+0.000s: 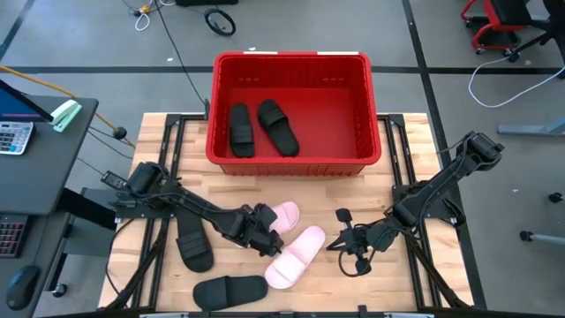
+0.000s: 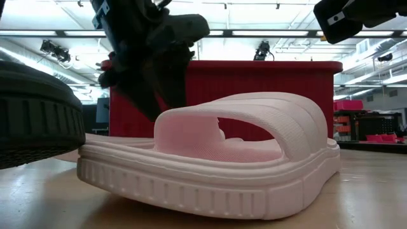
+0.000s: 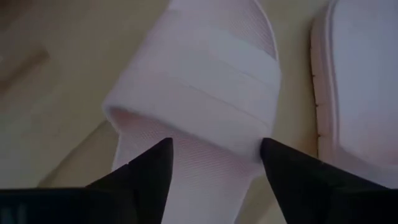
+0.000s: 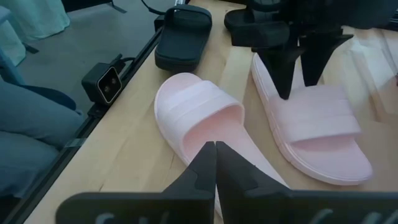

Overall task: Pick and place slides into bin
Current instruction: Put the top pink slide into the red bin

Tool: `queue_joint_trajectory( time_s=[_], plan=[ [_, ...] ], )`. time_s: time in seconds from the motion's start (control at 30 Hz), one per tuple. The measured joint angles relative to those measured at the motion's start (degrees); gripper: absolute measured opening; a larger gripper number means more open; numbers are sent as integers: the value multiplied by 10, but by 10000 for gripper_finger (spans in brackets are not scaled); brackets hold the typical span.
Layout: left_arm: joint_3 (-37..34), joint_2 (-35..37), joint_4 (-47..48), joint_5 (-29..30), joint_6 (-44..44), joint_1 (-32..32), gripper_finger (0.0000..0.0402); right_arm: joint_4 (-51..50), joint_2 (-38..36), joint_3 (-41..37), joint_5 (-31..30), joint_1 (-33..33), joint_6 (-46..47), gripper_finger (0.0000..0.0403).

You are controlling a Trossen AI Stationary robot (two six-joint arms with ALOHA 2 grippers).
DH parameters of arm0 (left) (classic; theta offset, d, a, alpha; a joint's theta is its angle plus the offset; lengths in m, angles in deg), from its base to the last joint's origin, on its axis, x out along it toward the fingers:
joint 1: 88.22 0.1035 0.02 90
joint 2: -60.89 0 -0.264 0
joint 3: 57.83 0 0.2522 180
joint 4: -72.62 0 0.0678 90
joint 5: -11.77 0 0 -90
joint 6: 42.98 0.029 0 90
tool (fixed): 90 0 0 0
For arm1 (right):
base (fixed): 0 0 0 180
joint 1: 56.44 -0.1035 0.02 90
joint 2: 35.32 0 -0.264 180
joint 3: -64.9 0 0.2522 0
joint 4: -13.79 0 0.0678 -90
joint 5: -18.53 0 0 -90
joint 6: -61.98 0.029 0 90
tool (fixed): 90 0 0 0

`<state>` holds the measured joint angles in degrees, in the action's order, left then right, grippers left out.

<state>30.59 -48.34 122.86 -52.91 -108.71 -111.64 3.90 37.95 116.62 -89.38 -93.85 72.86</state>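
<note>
Wooden tabletop [image 1: 397, 190] carries four loose slides; two black ones [image 1: 263, 128] already lie in the red bin [image 1: 375, 132]. My left pincer [image 3: 214, 163] is spread wide astride the strap of one pink slide [image 1: 281, 217], holding nothing yet. Its pink twin [image 1: 296, 256] lies just beside, crowding it. My right pincer [image 4: 215, 163] waits shut, empty, nearby.

I'm seeing two pale pink slides [image 1: 296, 255] showing ribbed edges, black slides [image 1: 229, 289] on the light wood table [image 1: 406, 300], and two black slides [image 1: 277, 126] lying in the ribbed red bin [image 1: 291, 162].
</note>
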Motion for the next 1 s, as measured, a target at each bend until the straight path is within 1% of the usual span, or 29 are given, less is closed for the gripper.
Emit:
queue_joint_trajectory(
  time_s=[0.1, 0.27, 0.43, 0.57, 0.73, 0.83, 0.93, 0.97, 1.0],
  plan=[
    [-20, 0, -42, -1, -14, -3, 259, 0, 0, 0, 0, 0, -1, 9],
    [-21, -3, -97, 2, -8, -3, 258, 0, 0, 0, 0, 0, -1, 9],
    [-21, -6, -101, 8, -7, 0, 243, 0, 0, 0, 0, 0, -1, 9],
    [-21, -15, -105, 8, -11, 8, 219, 0, 0, 0, 0, 0, -1, 9],
    [-21, -21, -114, 6, 1, 21, 165, -2, 0, 0, 0, 0, -1, 9],
    [-21, -25, -144, -4, 44, 23, 109, -7, 0, 0, 0, 0, 0, 9],
    [-9, -25, -177, -16, 105, 17, 31, -8, -1, 0, 0, 0, 0, 9],
    [1, -25, -182, -18, 125, 13, 19, -10, -1, 0, 0, 0, 0, 9],
    [17, -25, -183, -18, 141, 9, 16, -11, -1, 0, 0, 0, 0, 9]
  ],
)
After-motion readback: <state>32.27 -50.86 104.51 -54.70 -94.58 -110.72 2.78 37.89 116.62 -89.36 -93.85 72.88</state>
